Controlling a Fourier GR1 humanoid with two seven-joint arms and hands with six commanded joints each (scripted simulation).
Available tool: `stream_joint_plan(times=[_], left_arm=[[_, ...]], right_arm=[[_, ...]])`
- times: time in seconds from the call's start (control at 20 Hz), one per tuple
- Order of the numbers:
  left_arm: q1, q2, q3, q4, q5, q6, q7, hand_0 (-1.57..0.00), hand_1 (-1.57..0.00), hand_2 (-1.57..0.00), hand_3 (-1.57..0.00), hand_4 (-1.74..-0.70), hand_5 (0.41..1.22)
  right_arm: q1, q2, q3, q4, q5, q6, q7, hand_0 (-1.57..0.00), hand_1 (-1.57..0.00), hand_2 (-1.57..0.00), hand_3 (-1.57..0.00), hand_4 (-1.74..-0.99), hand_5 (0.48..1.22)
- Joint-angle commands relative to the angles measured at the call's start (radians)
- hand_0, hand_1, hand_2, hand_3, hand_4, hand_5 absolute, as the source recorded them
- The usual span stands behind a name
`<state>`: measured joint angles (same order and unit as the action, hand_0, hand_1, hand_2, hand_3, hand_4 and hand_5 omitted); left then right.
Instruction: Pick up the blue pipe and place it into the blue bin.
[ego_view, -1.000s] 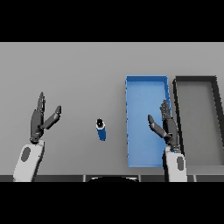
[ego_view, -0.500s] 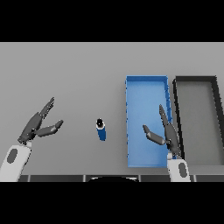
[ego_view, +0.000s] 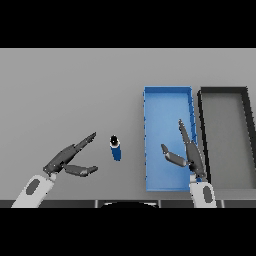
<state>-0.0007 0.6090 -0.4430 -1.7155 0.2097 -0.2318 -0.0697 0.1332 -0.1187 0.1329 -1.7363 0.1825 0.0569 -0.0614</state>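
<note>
- The left hand (ego_view: 67, 161) has dropped lower and swung its fingers toward the middle of the table since a second ago; fingers straight, thumb spread apart from them, holding nothing.
- The blue pipe (ego_view: 116, 149) stands on the grey table (ego_view: 75, 90) just beyond those fingertips, near but not touching, unmoved.
- The right hand (ego_view: 186, 152) has tilted, thumb now angled out; its fingers are straight and apart, hovering over the near end of the blue bin (ego_view: 167, 92).
- The bin lies on the far side of the pipe from the left hand; a dark bin (ego_view: 225, 91) sits beyond it.
- Judgement: the left hand is lining up for the grasp; pickup not yet begun.
</note>
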Motion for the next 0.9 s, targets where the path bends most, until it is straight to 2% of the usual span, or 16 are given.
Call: stream_joint_plan(times=[0.0,0.15,0.35,0.5,0.7,0.85], left_arm=[[-0.008,-0.018,-0.017,0.0,-0.023,0.01,0.005,0.0,0.0,0.0,0.0,-1.18,0.475],[-0.018,-0.068,-0.048,0.029,-0.074,0.033,-0.01,0.0,0.0,0.0,0.0,-1.19,0.464],[-0.07,-0.167,-0.084,0.115,-0.092,0.039,0.03,0.0,0.0,0.0,0.0,-1.21,0.468],[-0.107,-0.222,-0.091,0.186,-0.098,0.034,0.02,0.0,0.0,0.0,0.0,-1.19,0.469],[-0.172,-0.289,-0.125,0.267,-0.157,0.047,0.032,0.0,0.0,0.0,0.0,-1.14,0.459],[-0.194,-0.336,-0.124,0.324,-0.131,0.018,-0.019,0.0,0.0,0.0,0.0,-1.17,0.495]], right_arm=[[0.006,0.002,0.001,-0.006,-0.005,0.003,0.002,0.0,0.0,0.0,0.0,-1.217,0.615],[0.022,0.011,0.007,-0.018,0.002,-0.006,0.002,0.0,0.0,0.0,0.0,-1.223,0.62],[0.042,0.003,0.003,-0.025,0.006,-0.007,-0.005,0.0,0.0,0.0,0.0,-1.229,0.622],[0.041,0.004,0.002,-0.047,-0.004,-0.004,-0.001,0.0,0.0,0.0,0.0,-1.218,0.612],[0.038,0.003,-0.004,-0.032,-0.004,-0.004,0.021,0.0,0.0,0.0,0.0,-1.204,0.607],[0.041,0.003,-0.006,-0.038,-0.008,-0.005,0.012,0.0,0.0,0.0,0.0,-1.204,0.607]])
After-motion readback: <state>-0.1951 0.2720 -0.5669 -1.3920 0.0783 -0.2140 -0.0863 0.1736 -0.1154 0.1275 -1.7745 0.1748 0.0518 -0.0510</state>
